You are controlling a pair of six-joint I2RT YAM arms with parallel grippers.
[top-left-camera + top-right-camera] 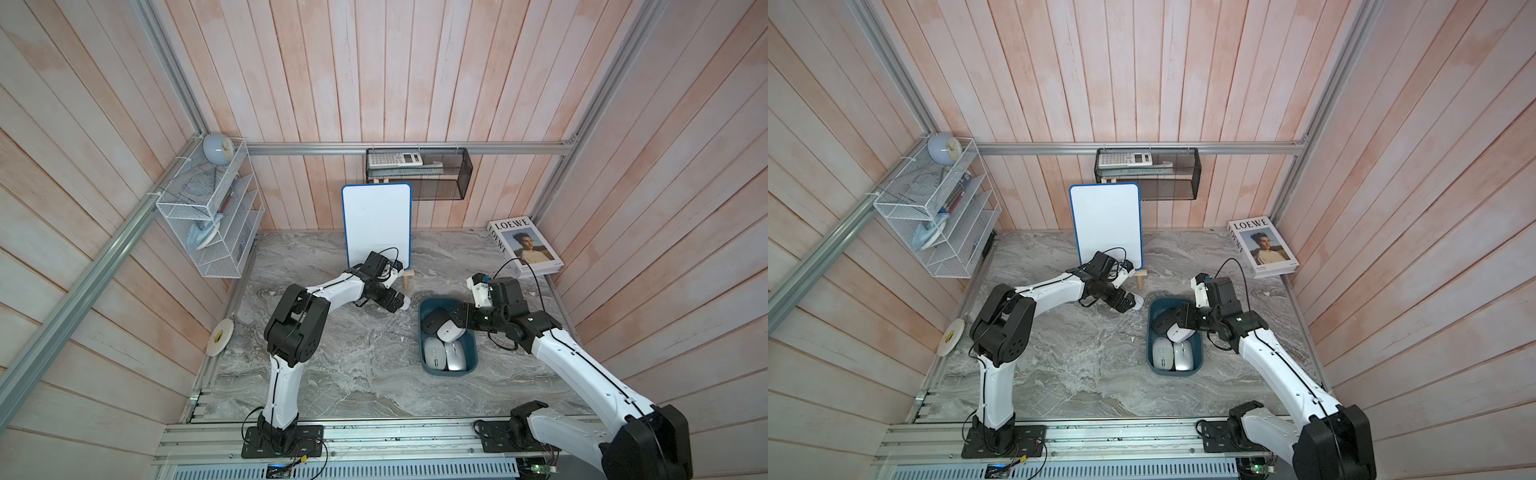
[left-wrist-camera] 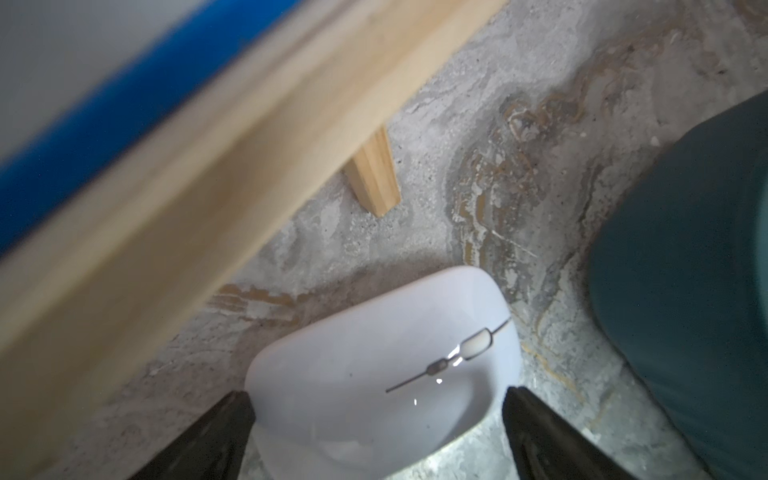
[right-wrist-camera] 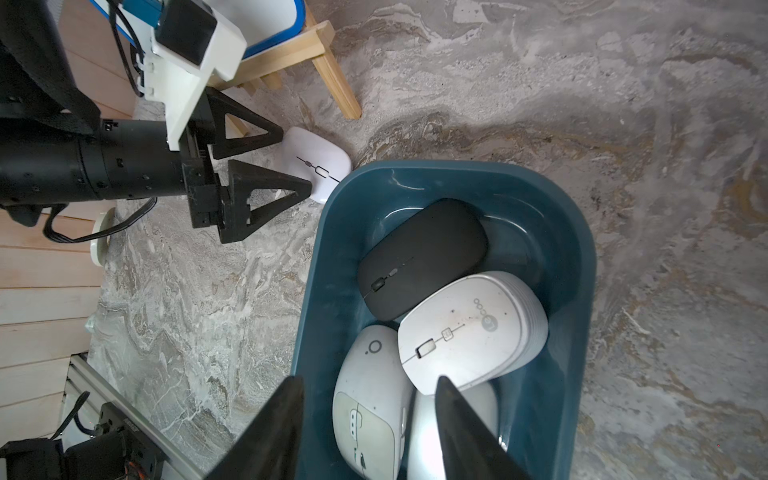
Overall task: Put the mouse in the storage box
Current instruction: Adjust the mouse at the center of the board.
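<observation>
A white mouse (image 2: pixel 382 365) lies on the marble table, just outside the far left corner of the dark teal storage box (image 1: pixel 449 372). My left gripper (image 2: pixel 378 392) is open, with one jaw on each side of this mouse; a gap shows at one jaw. It shows the same way in the right wrist view, left gripper (image 3: pixel 296 159) around the mouse (image 3: pixel 322 164). My right gripper (image 3: pixel 368 380) hovers open over the storage box (image 3: pixel 582 249) with nothing between its fingers. Several mice lie in the box, among them a black mouse (image 3: pixel 424 257) and a white mouse (image 3: pixel 469 328).
A whiteboard (image 1: pixel 376 224) stands on a wooden easel (image 2: pixel 374 178) right behind the left gripper. A book (image 1: pixel 525 247) lies at the back right. A white wire rack (image 1: pixel 212 216) and a black mesh basket (image 1: pixel 419 172) hang on the walls. A tape roll (image 1: pixel 220 336) leans at the left.
</observation>
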